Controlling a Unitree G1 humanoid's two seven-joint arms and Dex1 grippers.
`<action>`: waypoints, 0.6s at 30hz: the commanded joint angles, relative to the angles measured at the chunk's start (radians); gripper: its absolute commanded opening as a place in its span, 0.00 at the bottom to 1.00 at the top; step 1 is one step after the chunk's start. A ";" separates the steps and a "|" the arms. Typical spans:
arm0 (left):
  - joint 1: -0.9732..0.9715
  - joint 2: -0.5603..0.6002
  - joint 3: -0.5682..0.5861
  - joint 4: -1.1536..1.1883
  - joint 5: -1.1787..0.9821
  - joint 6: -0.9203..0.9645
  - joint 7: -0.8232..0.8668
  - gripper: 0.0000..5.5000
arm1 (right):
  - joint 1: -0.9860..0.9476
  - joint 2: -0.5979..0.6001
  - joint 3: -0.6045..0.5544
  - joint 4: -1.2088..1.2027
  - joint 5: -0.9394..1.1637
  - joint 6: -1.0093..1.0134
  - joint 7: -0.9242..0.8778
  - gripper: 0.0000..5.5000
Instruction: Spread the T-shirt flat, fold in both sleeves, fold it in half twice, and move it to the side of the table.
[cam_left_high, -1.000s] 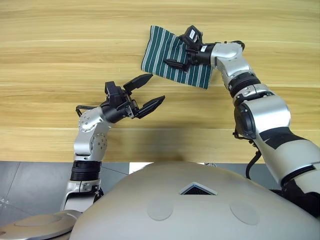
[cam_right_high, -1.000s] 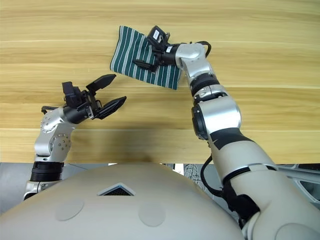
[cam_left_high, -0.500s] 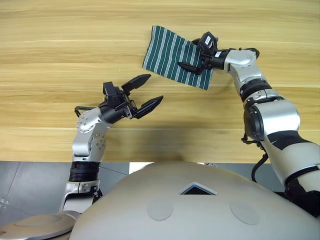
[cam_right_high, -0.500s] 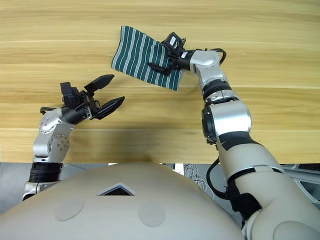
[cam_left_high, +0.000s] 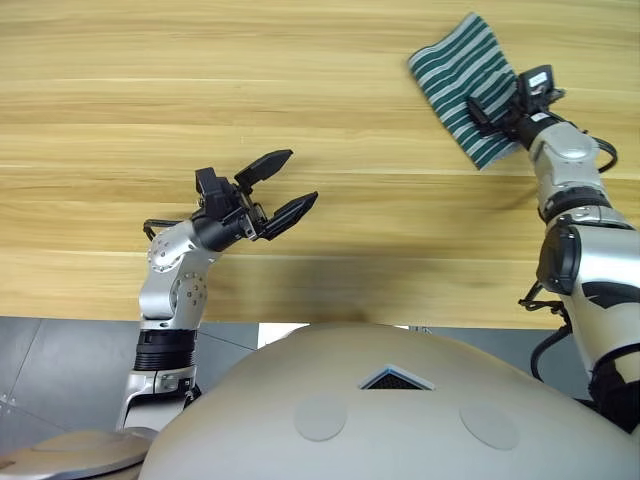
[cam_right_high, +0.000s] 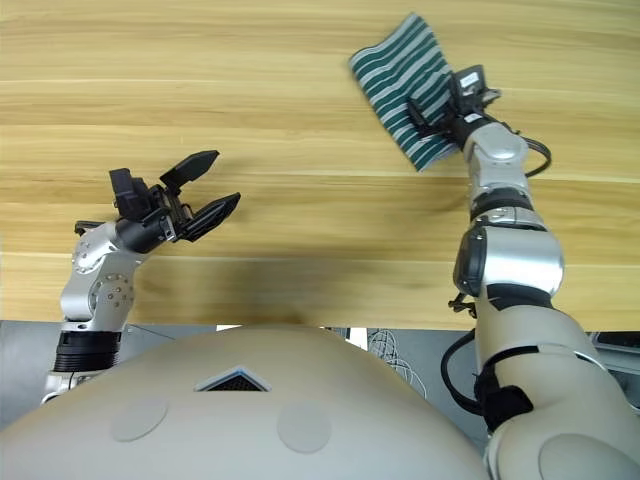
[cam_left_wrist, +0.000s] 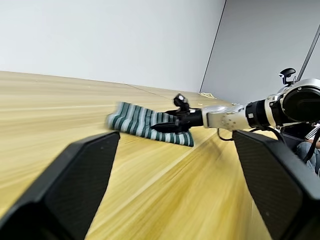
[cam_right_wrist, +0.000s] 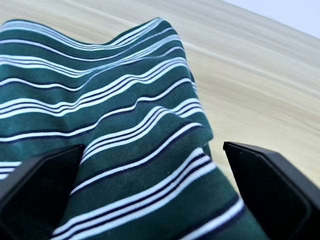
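The folded green T-shirt with white stripes (cam_left_high: 462, 68) lies on the wooden table (cam_left_high: 300, 90) at the far right. My right gripper (cam_left_high: 497, 103) rests on its near right corner, open, with the fingers (cam_right_wrist: 272, 187) spread wide and the cloth (cam_right_wrist: 125, 115) lying between them. My left gripper (cam_left_high: 300, 177) hovers open and holds nothing, over the near left part of the table, well away from the shirt. The left wrist view looks across the table at the shirt (cam_left_wrist: 137, 120) with the right gripper (cam_left_wrist: 167, 122) on it.
The table's front edge (cam_left_high: 300, 318) runs just below my left arm, with grey floor beyond it. Bare wood stretches between the two grippers and across the whole left half.
The right gripper has swung far to the right, dragging the folded T-shirt from the table's middle to the far right and turning it. The left arm has barely shifted.
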 joint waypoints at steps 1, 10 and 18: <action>0.001 0.002 0.009 -0.004 -0.006 -0.012 -0.006 0.74 | 0.059 -0.074 -0.065 0.041 0.010 0.062 -0.124 0.93; -0.113 -0.082 0.156 0.116 0.037 -0.113 0.228 0.74 | 0.068 -0.085 -0.125 0.035 0.011 0.035 -0.238 0.93; -0.189 -0.109 0.284 0.209 0.106 -0.262 0.392 0.74 | 0.033 -0.077 -0.204 -0.044 0.071 -0.373 -0.263 0.93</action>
